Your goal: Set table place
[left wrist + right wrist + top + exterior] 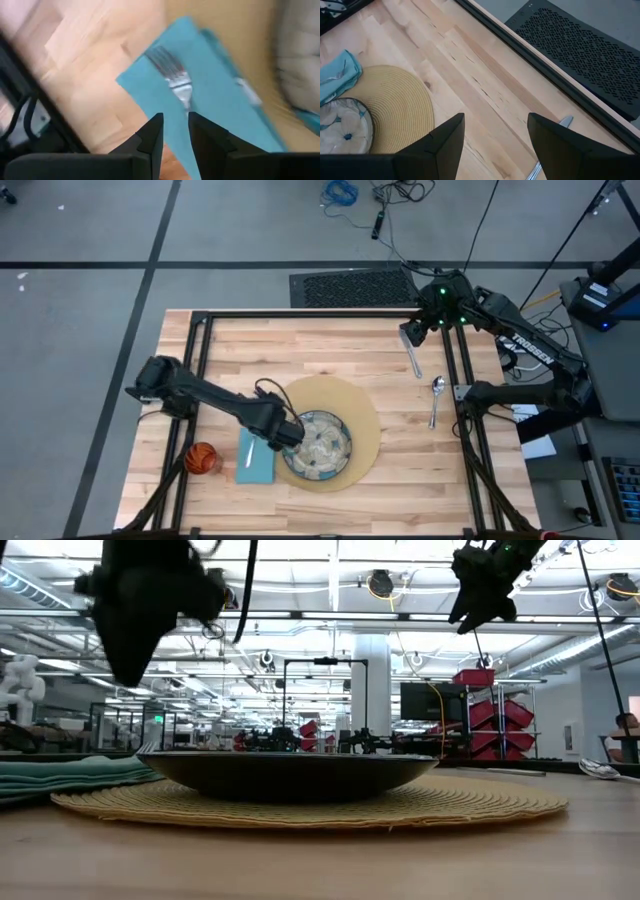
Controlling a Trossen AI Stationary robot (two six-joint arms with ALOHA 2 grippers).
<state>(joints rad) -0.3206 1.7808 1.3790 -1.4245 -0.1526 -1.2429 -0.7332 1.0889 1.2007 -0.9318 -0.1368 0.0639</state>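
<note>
The left tool (175, 131) is being held slightly parted above the fork (175, 80) lying on the napkin (210, 95). The right tool (495, 132) is being held wide open over the knife (413, 358) on the counter (330, 345).

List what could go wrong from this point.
1. The left gripper hangs well above the fork on the napkin; a sideways move lower down could drag the cloth and shift the fork.
2. The right gripper, open, is above the knife by the frame; the flat blade could slip or skid when grasped.
</note>
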